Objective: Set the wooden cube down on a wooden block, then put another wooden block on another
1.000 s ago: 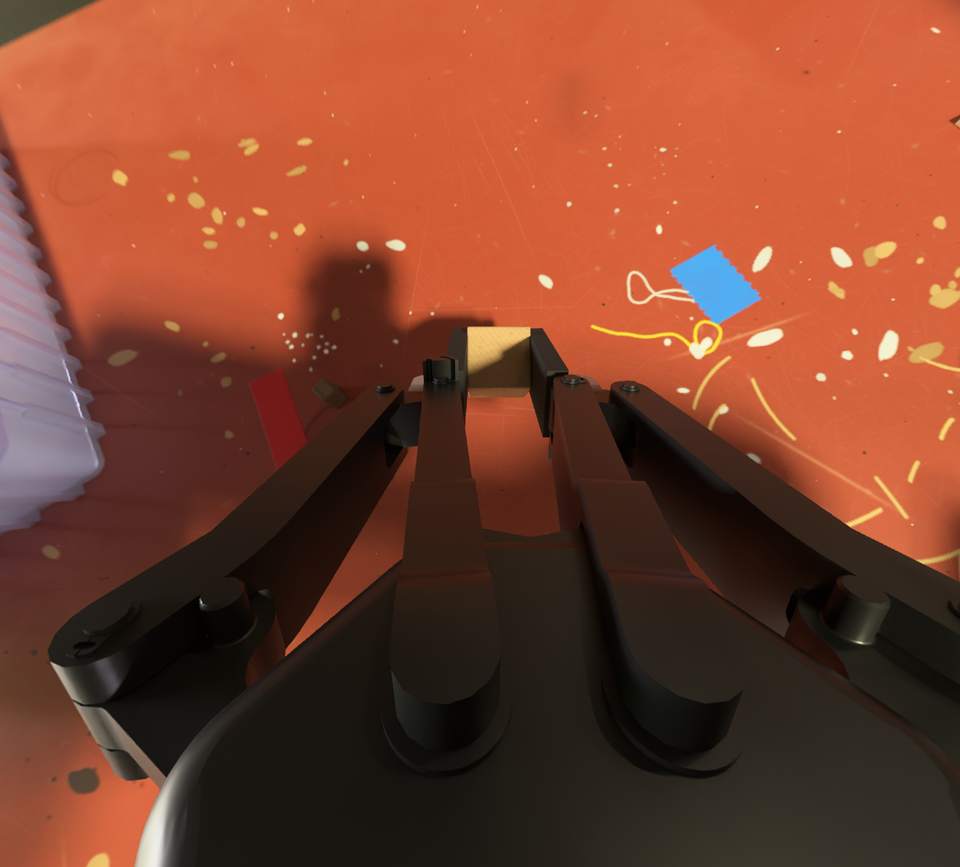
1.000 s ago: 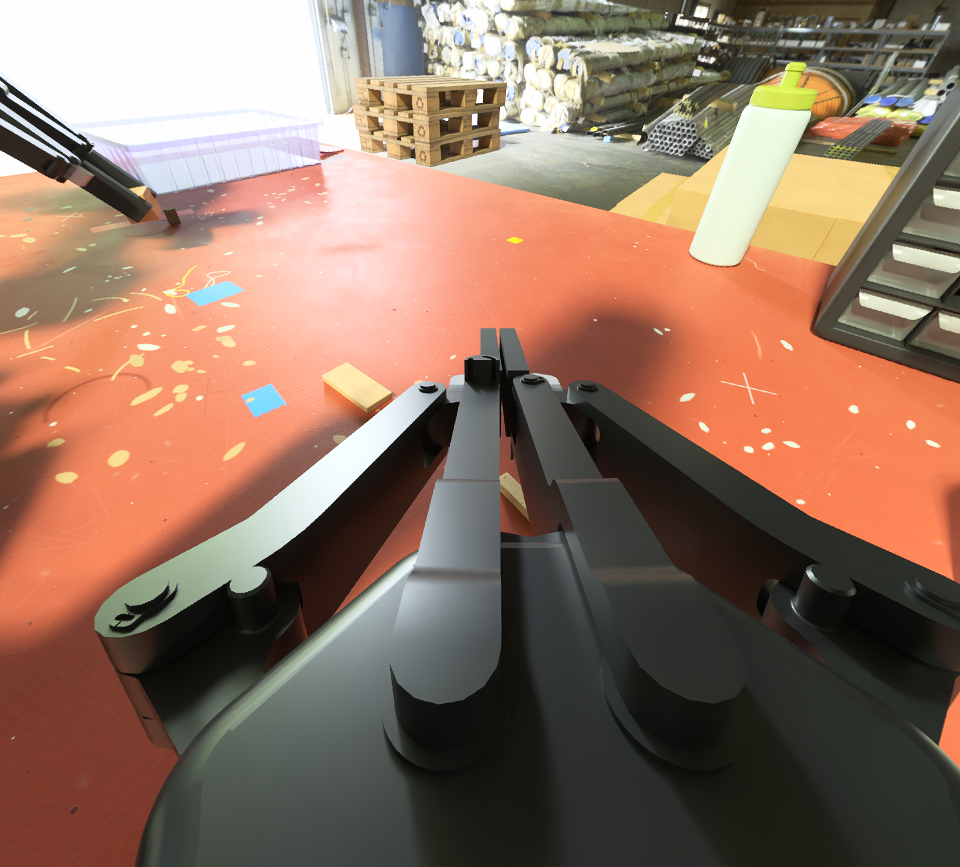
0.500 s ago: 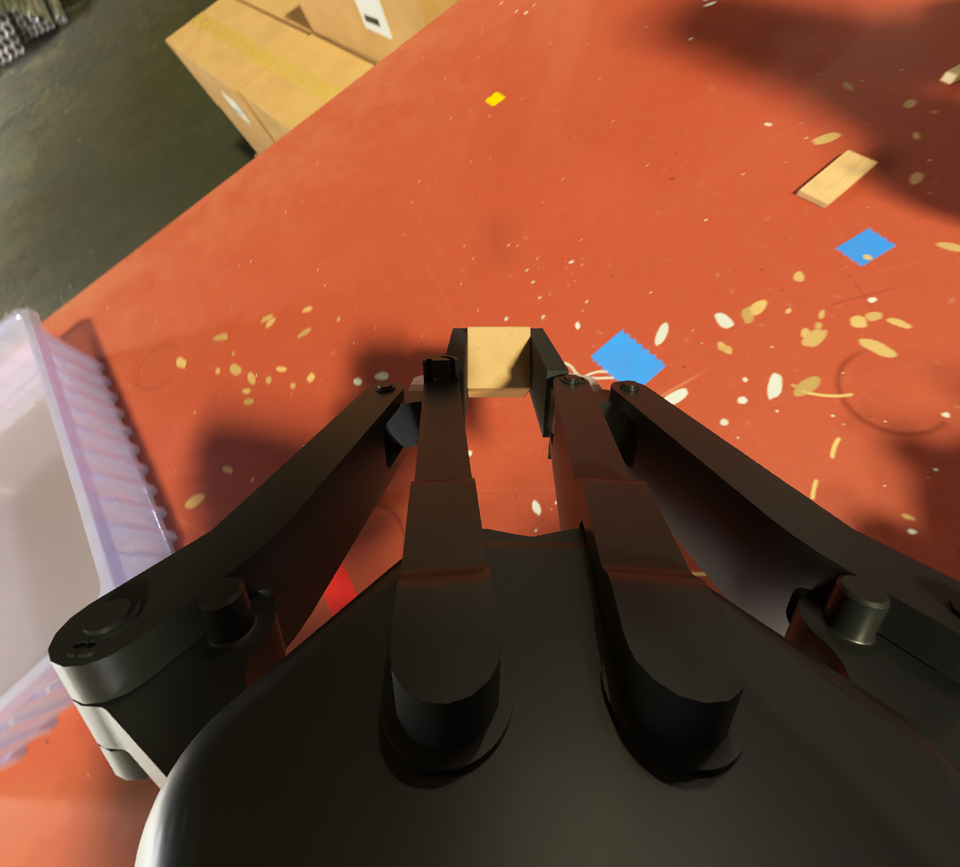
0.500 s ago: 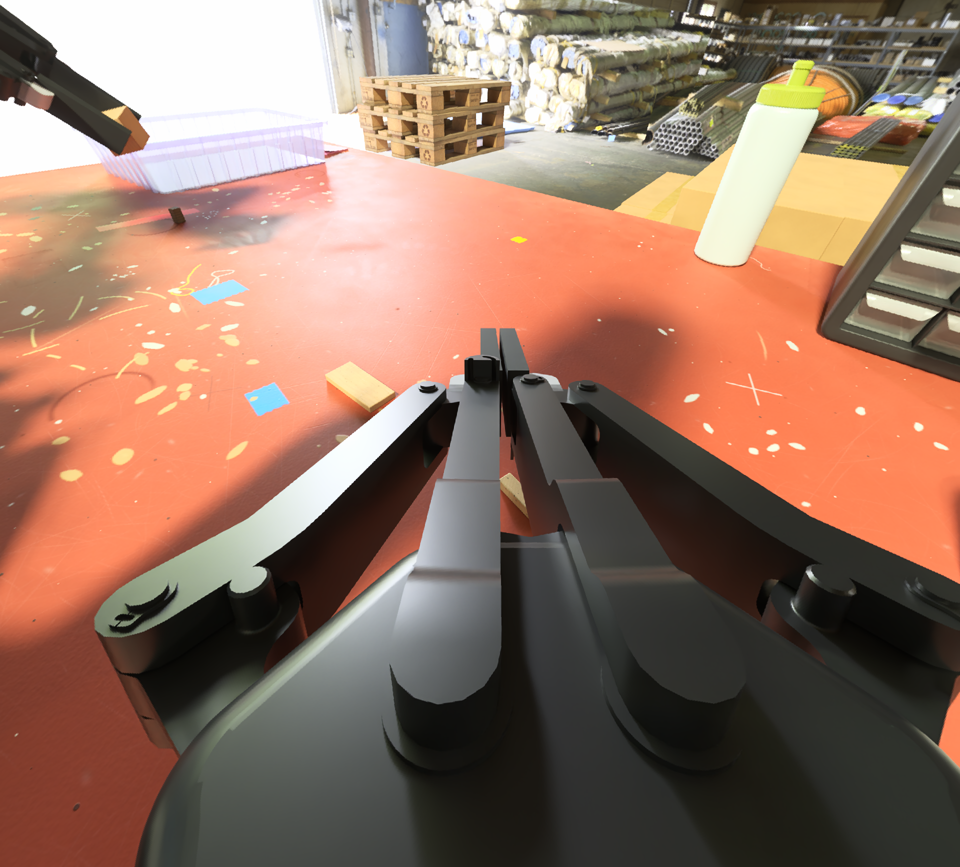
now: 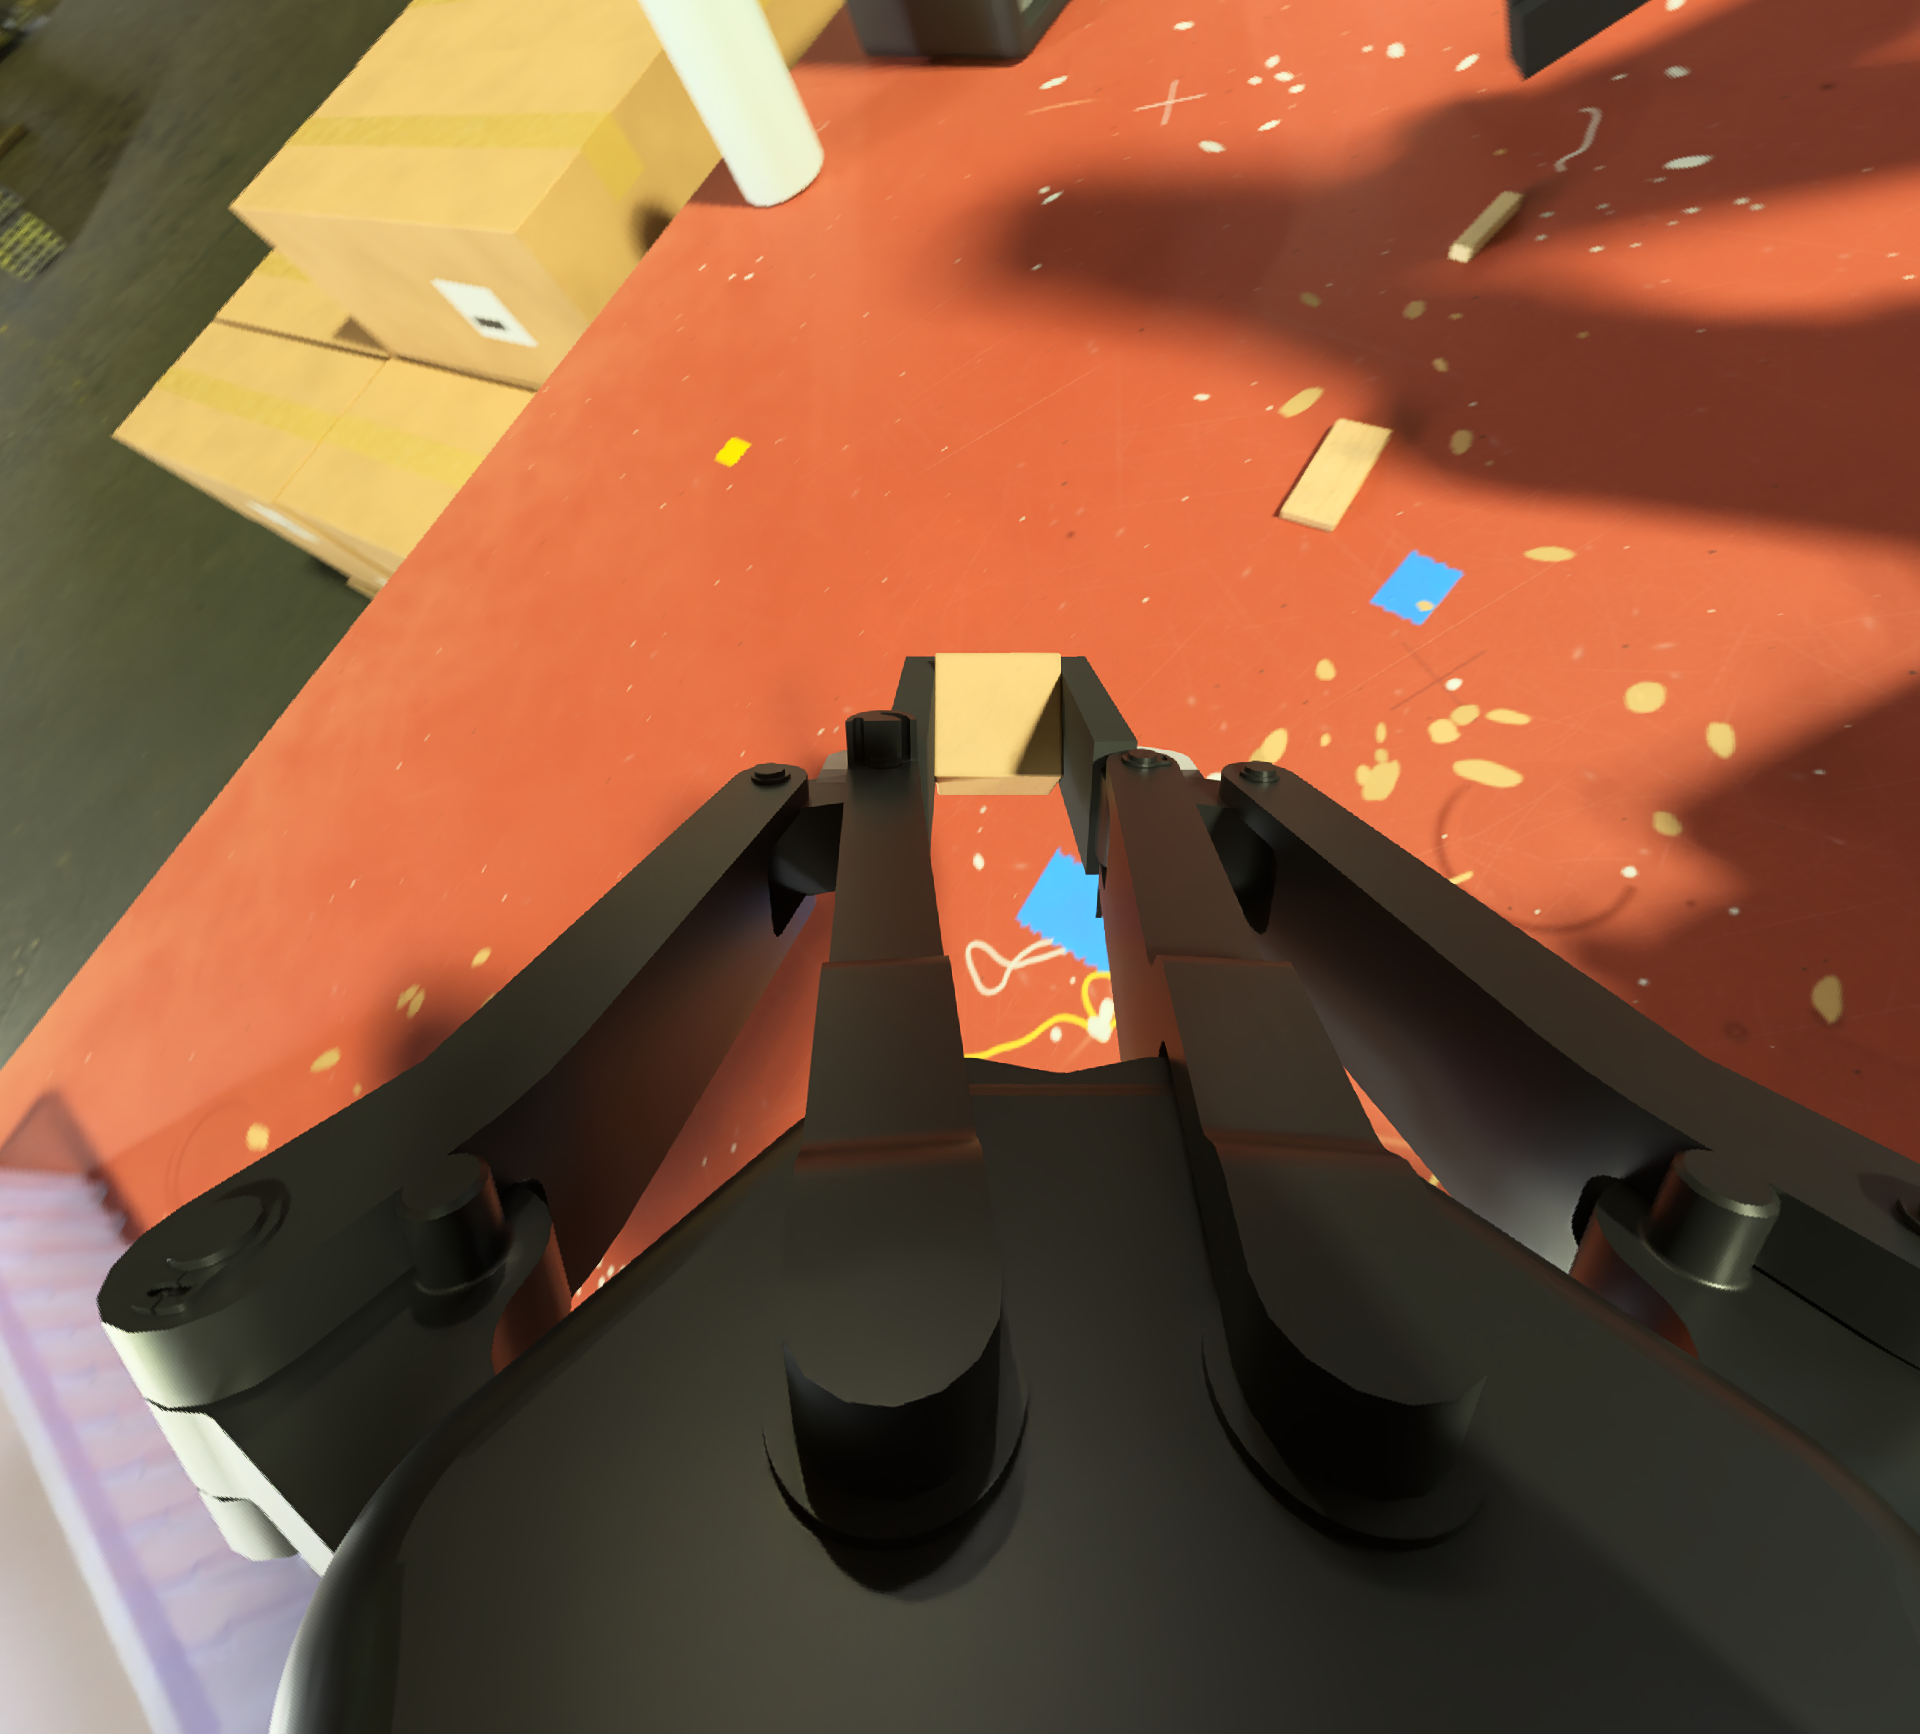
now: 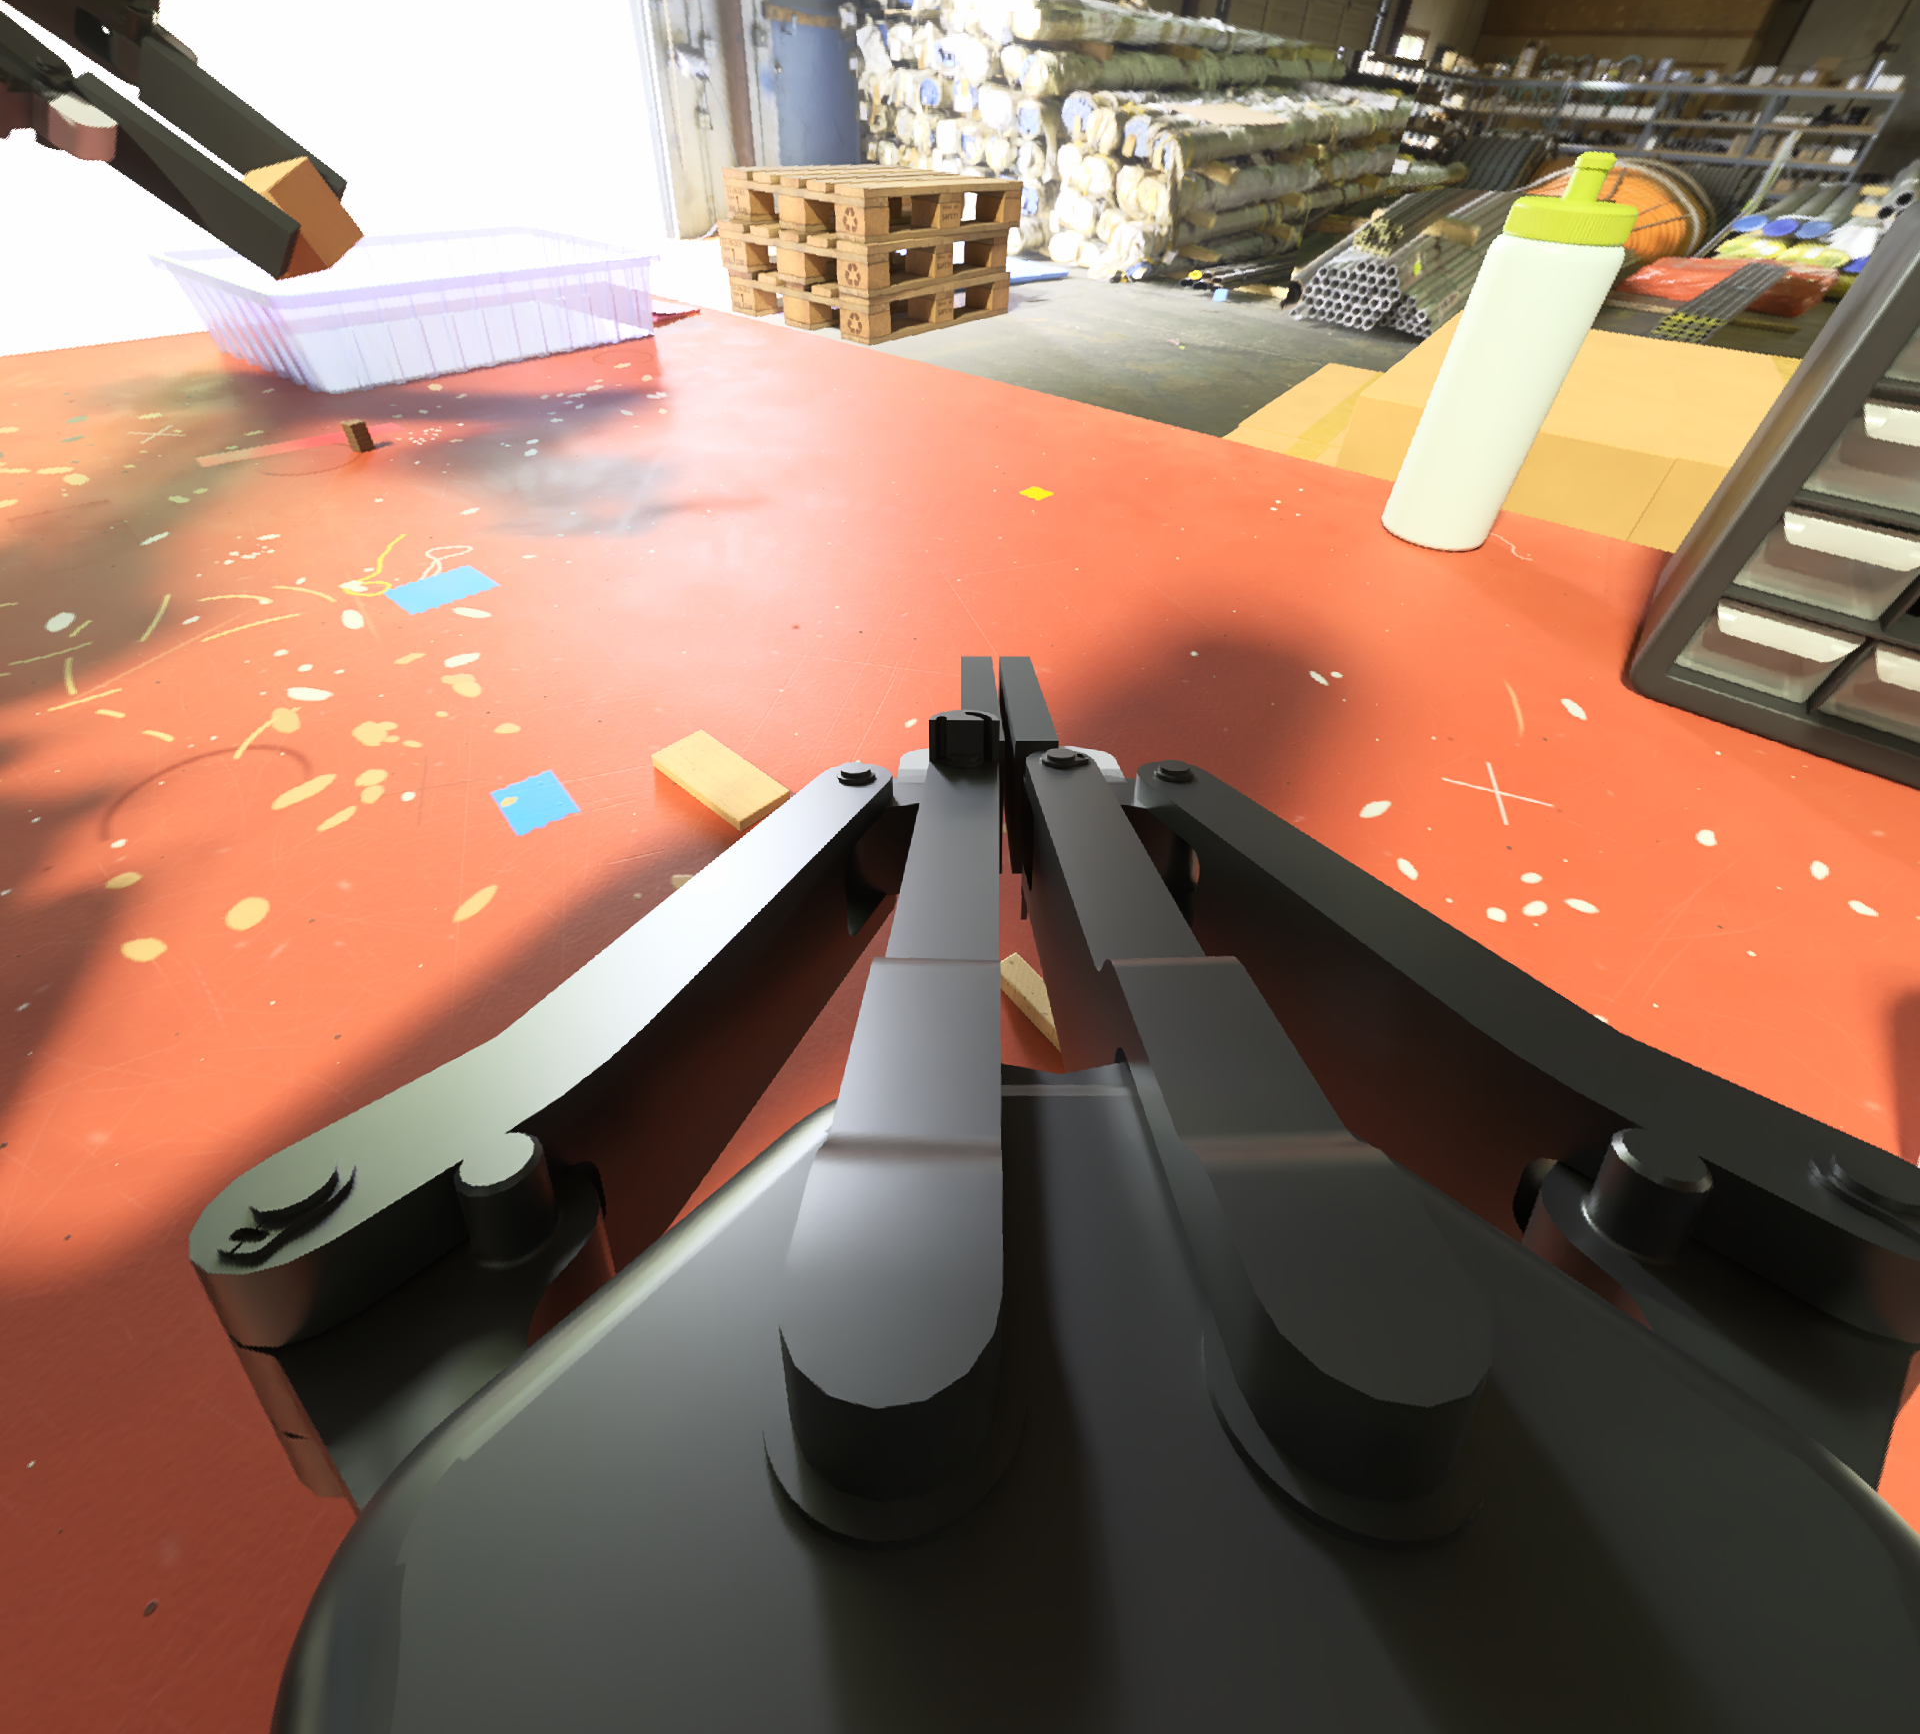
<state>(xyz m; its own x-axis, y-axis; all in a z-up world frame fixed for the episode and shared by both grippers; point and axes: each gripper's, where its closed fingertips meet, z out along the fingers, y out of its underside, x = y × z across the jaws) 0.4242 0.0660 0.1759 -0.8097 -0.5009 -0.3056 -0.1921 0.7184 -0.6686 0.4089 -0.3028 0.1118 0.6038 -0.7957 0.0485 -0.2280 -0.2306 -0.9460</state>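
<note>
My left gripper is shut on the wooden cube and holds it high above the red table; in the right wrist view the cube shows at the upper left. A flat wooden block lies on the table just left of my right fingers, also in the right wrist view. A second thin wooden block lies farther right; part of it shows between my right fingers. A small dark wooden block stands near the tray. My right gripper is shut and empty, hovering above the table.
A clear plastic tray stands at the table's far left. A white bottle with a green cap and a grey drawer cabinet stand at the right. Cardboard boxes sit beyond the table edge. Blue tape patches mark the table.
My left gripper has risen and swung toward the table's middle with the cube, bringing the flat blocks, bottle and cabinet into view. The right gripper has stayed still.
</note>
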